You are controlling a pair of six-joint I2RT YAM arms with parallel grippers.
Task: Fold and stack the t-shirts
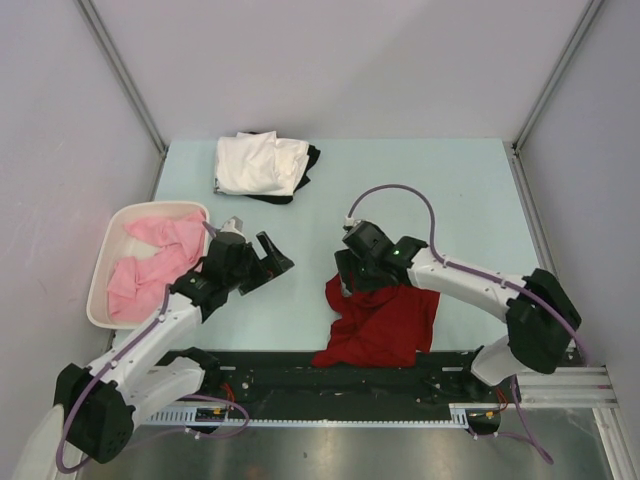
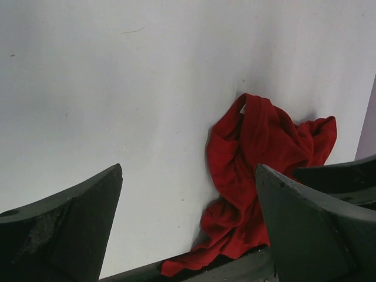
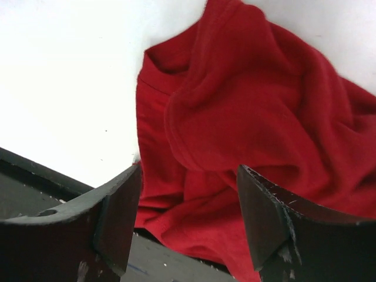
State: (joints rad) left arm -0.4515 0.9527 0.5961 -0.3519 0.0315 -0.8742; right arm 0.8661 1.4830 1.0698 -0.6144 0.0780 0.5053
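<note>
Nearest you, the dark red t-shirt [image 1: 385,325] lies crumpled right of centre, its near edge spilling over the black rail [image 1: 280,372] at the table's [image 1: 440,190] near side. It is not spread flat, so folding has yet to begin. The right gripper [image 1: 348,280] hangs over the shirt's far left corner. In the right wrist view its jaws stand apart with red cloth below them and nothing pinched, probably poised to take a fresh hold there. To the left, the left gripper [image 1: 268,268] hovers above bare table with its jaws wide and nothing held, likely waiting to take the other side. Just beyond it at the left edge, a white basket [image 1: 112,225] holds pink t-shirts [image 1: 150,260], seemingly not yet folded. Farthest off, left of centre, a folded white t-shirt [image 1: 255,163] rests on a black t-shirt [image 1: 310,158]. This looks to be the stack you are building.
</note>
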